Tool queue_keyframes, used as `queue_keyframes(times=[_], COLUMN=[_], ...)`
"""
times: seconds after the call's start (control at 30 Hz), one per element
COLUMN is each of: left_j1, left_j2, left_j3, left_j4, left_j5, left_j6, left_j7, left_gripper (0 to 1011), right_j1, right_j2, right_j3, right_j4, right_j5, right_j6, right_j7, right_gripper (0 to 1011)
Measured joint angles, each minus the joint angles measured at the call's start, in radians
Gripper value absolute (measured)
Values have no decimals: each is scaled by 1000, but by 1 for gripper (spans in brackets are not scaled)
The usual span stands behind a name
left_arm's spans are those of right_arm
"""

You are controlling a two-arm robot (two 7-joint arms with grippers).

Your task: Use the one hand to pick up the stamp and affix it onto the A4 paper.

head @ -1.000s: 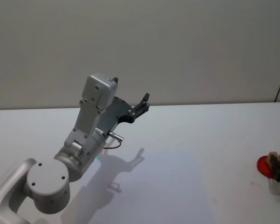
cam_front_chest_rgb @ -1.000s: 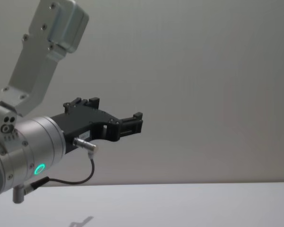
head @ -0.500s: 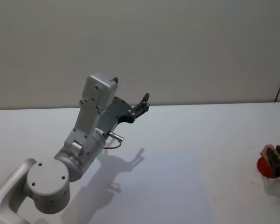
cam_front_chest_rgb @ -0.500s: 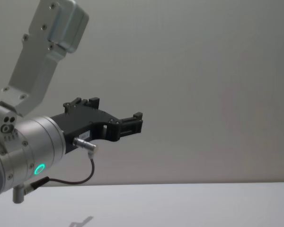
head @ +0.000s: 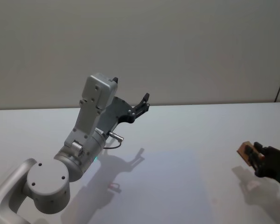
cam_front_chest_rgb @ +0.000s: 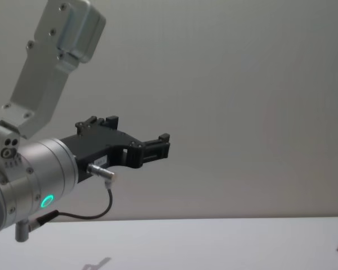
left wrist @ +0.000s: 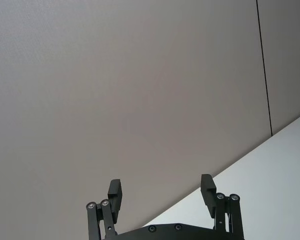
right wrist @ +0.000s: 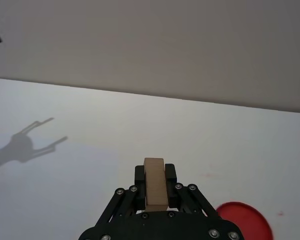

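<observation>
White table [head: 186, 126]. Stamp [head: 245, 153] is gripped between right gripper [right wrist: 155, 172] fingers, red pad [right wrist: 240, 220] behind them; carry step judged. Next, pressing onto A4 paper is needed. Left gripper [left wrist: 161, 186] is parked aloft, fingers wide.

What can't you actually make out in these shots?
- The stamp: underside hidden in the right wrist view, inside the right gripper.
- Red ink pad: cut off by that view's bottom edge and the gripper.
- A4 paper: head view, no edges distinguishable on the white table.
- Chest view: stamp cut by the right edge.
</observation>
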Motion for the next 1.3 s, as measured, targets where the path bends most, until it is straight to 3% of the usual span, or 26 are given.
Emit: queue_keyframes(times=[0.3, 0.53, 0.63, 1.07, 1.3], left_j1=[0, 0, 0, 0, 0], left_j2=[0, 0, 0, 0, 0], left_j3=[0, 0, 0, 0, 0], left_j4=[0, 0, 0, 0, 0], left_j5=[0, 0, 0, 0, 0], left_j6=[0, 0, 0, 0, 0], left_j7=[0, 0, 0, 0, 0], left_gripper=[1001, 1001, 1001, 1001, 1001], right_j1=[-11, 0, 14, 69, 94], right_j2=[-23, -73, -109, -229, -272], right_j3=[-42, -100, -136, -241, -275], right_j4=[-36, -38, -23, 55, 98], right_j5=[-34, -101, -153, -297, -346], right_j6=[-2, -2, -5, -27, -40], right_j7=[79, 135, 157, 182, 183], right_gripper=[223, 223, 223, 223, 223])
